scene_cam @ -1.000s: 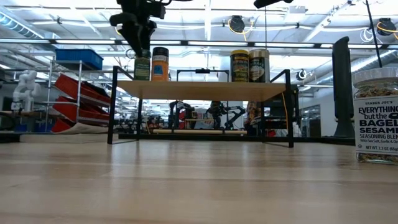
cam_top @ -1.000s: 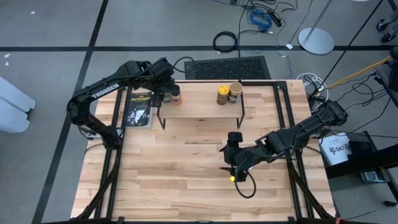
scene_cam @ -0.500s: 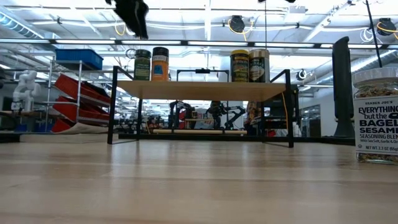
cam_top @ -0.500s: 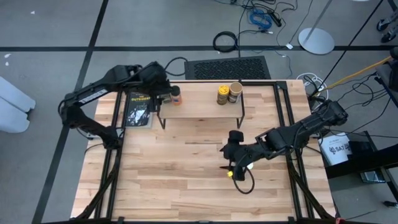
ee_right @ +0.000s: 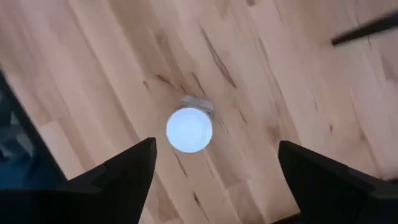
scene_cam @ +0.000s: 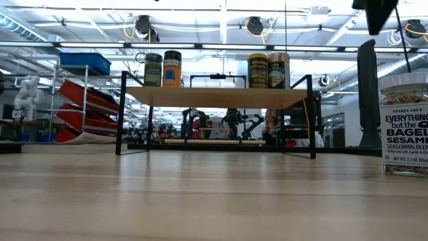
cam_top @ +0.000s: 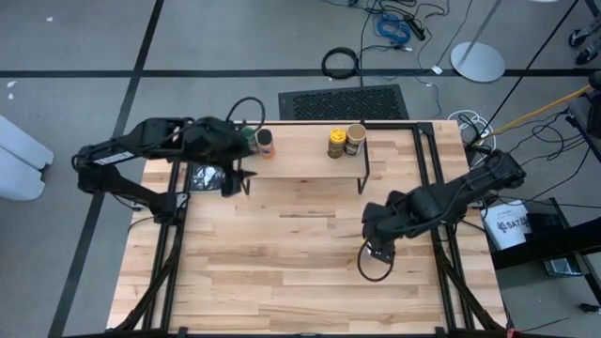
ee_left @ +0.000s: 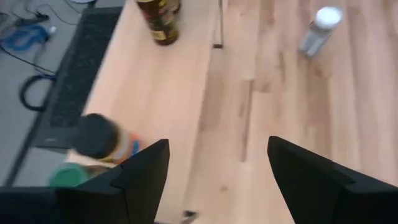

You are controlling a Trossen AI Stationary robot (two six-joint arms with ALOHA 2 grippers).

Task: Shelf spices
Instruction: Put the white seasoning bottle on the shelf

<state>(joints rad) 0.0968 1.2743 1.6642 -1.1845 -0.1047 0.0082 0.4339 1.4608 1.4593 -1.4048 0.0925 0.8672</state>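
— What does the white-lidded jar (scene_cam: 404, 124) say?
— "Trader Joe's Everything but the Bagel Sesame." It stands on the surface (cam_top: 282, 272); four jars sit on the shelf (scene_cam: 217, 97).
— Fingers?
— Right gripper (ee_right: 211, 165) spread above it; left gripper (ee_left: 217, 171) spread, empty.

White-lidded jar (ee_right: 189, 129) (pale wood tabletop (ee_right: 261, 74)); green-lidded jar (ee_left: 69, 176).

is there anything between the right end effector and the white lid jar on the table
Nothing visible. The right end effector hangs open directly above the white-lid jar, which stands alone on bare table.
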